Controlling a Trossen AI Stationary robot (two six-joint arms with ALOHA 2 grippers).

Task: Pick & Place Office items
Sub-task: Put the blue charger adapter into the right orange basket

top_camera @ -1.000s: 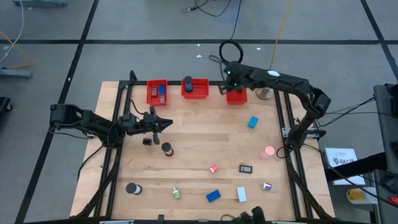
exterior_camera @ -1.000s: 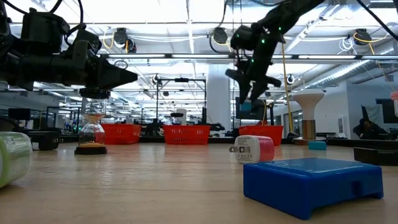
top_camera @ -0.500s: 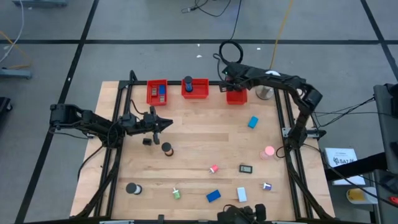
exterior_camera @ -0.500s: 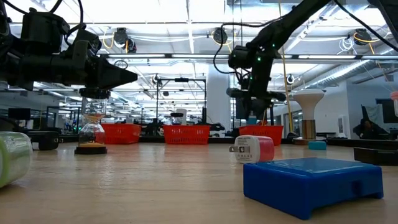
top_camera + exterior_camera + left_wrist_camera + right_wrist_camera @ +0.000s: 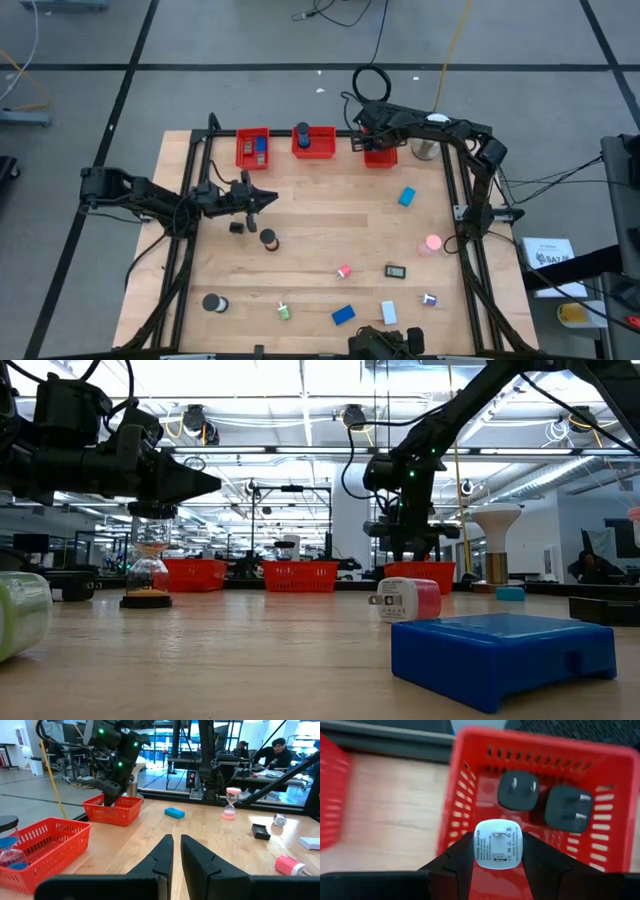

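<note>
**White charger over the right-hand bin**

High view: hanging above the rightmost red bin at the table's far edge, right gripper reaching in from the right side. Waiting over the left part of the table, left gripper, near a black-capped hourglass. Lying loose nearer the front: blue block, pink item.

Low view: hanging low over that bin, right gripper pointing down.

Left wrist view: pressing together with only a sliver between, left fingers, holding nothing.

Right wrist view: pinching a white plug-in charger by its 2 flat sides, right fingers; directly below, 2 black plug adapters already lying in the bin.

Doing this well, probably: lowering a little further inside the rim, keeping the charger centred between the walls, then spreading the fingers fully before lifting straight up, avoiding a catch on the mesh wall.
</note>
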